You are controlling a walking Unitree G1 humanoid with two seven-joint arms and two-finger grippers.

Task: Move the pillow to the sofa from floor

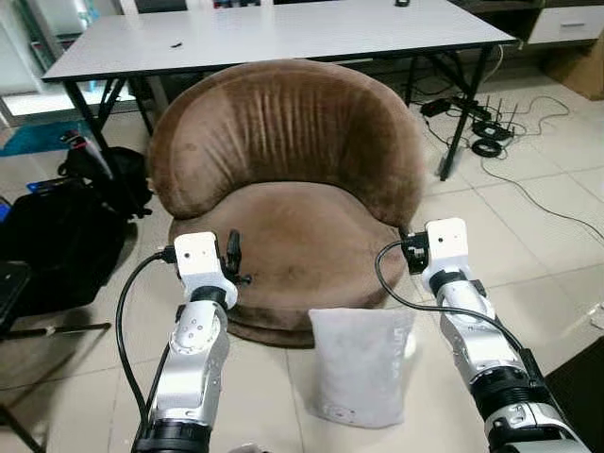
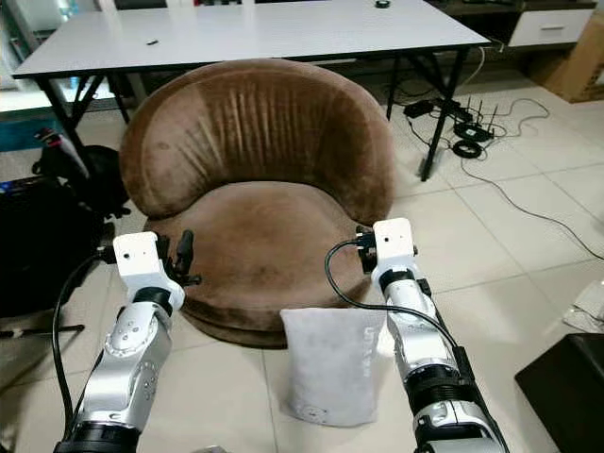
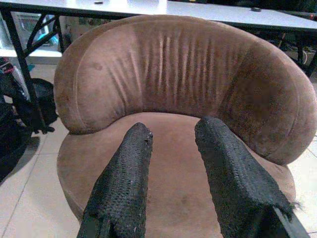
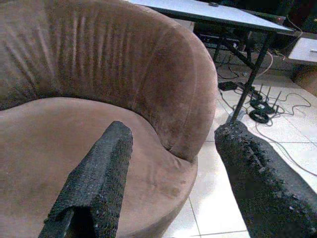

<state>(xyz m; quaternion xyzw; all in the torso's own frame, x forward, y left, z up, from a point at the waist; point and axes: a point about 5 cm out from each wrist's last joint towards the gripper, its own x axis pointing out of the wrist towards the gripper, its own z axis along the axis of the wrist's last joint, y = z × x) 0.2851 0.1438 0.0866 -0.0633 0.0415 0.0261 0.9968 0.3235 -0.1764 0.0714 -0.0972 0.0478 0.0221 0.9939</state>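
Pillow work has not started: in the left eye view the pale grey rectangular fabric pillow (image 1: 361,366) stands upright on the tiled floor (image 1: 547,236), leaning against the front edge of the round brown velvet sofa (image 1: 283,170), between the two silver arms. The left hand (image 1: 233,253) hangs over the sofa seat's front-left edge, and the right hand (image 1: 408,247) sits at the seat's front-right edge; both are above and beyond the pillow, touching nothing. Behind the sofa stands a white tabletop (image 1: 283,33) on black legs, with a black bag (image 1: 57,226) on the floor at the sofa's left and black cables (image 1: 486,132) at its right. The right eye view gives the same layout, the pillow just inside the right arm. In the left wrist view the two black fingers (image 3: 124,188) stand apart with bare seat between them, so that hand is open and empty. The right wrist view shows its fingers (image 4: 94,183) spread wider still, also empty, aimed at the seat's right edge. To do the pickup well, I judge both hands should draw back and drop to the pillow's upper corners, pinch the soft cover firmly from either side, then lift clear of the seat edge before setting it down on the cushion.
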